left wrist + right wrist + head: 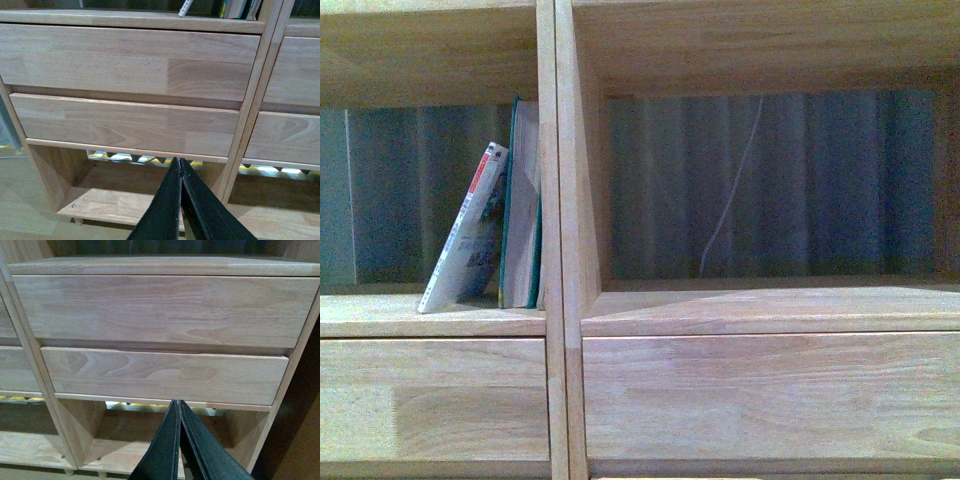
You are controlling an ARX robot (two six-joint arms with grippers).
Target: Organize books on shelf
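In the shelf's (pixel 560 300) left compartment, the teal book (pixel 523 210) stands upright against the central divider, and the thin paperback (pixel 465 235) leans on its left side. In the left wrist view, only their bottom edges show. Both the left gripper (pixel 179 165) and right gripper (pixel 176 406) are pressed closed, empty, before the drawer fronts (pixel 165 377).

Shelf (pixel 760 310), across the frame: light wood, visible grain. Thin paperback (pixel 465 235), centre left: pale cover, red-and-white spine. Thicker book (pixel 523 200) beside it: teal cover, pale pages. Left gripper (pixel 180 167) and right gripper (pixel 179 407), lower centre: black.
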